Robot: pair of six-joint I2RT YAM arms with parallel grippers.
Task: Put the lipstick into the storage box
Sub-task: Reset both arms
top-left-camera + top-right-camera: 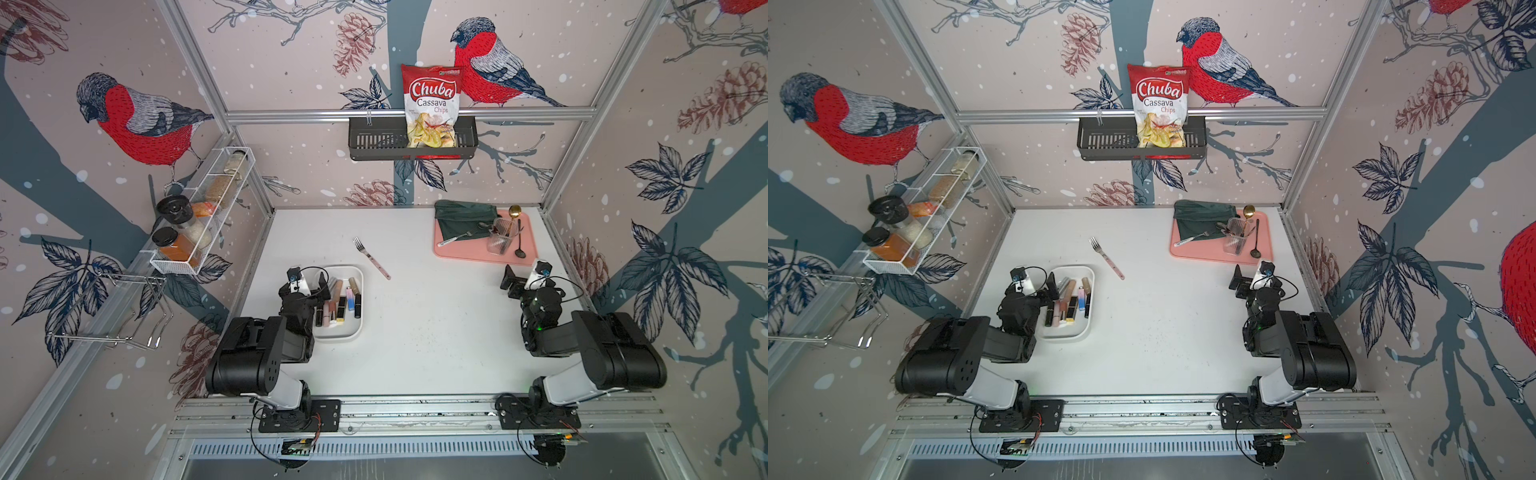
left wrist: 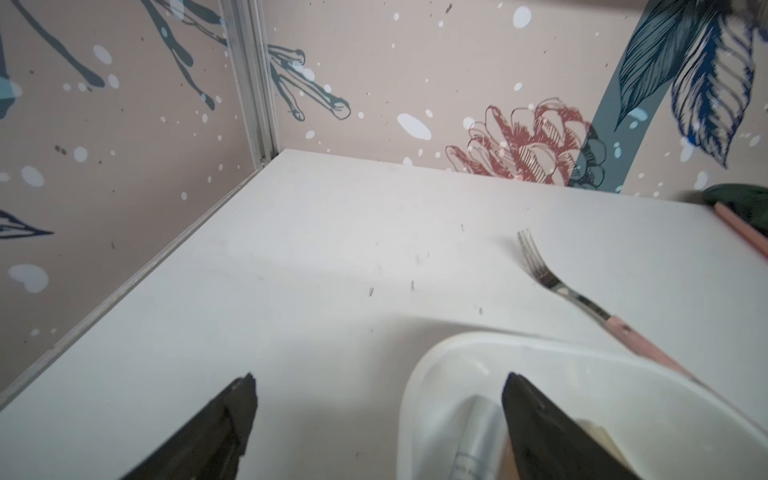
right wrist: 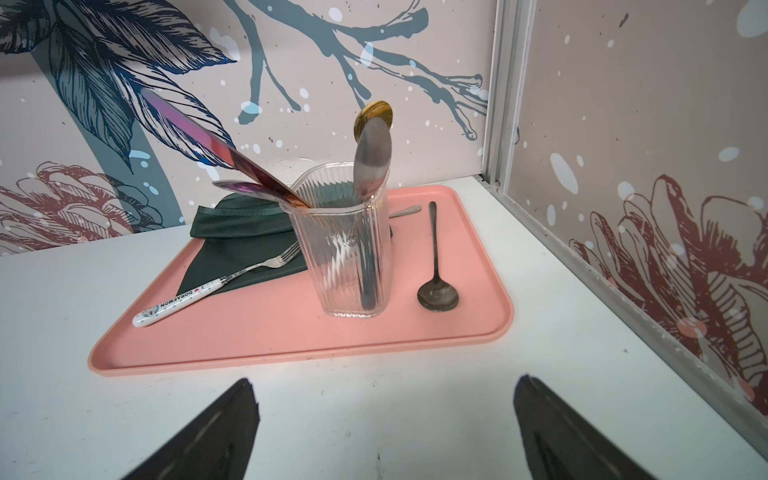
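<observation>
As the lipsticks [image 1: 338, 305] lay inside the storage box [image 1: 336, 333] at 9 o'clock of the table [image 1: 415, 353], the left gripper [image 2: 380, 378], wide open and empty astride its wall, had best, I think, rise straight without hooking the rim, while the right gripper [image 3: 385, 379], equally open and empty, faced the cup [image 3: 345, 257] of spoons on the pink tray [image 3: 291, 340] at 2 o'clock.

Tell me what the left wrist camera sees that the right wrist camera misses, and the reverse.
Left wrist only: the left fingers, the white storage box holding a silvery tube, and a pink-handled fork on the table. Right wrist only: the right fingers, a clear cup of cutlery, a dark spoon and a white-handled fork. Both: the table, the pink tray and the green cloth; both pairs of fingers are open.
</observation>
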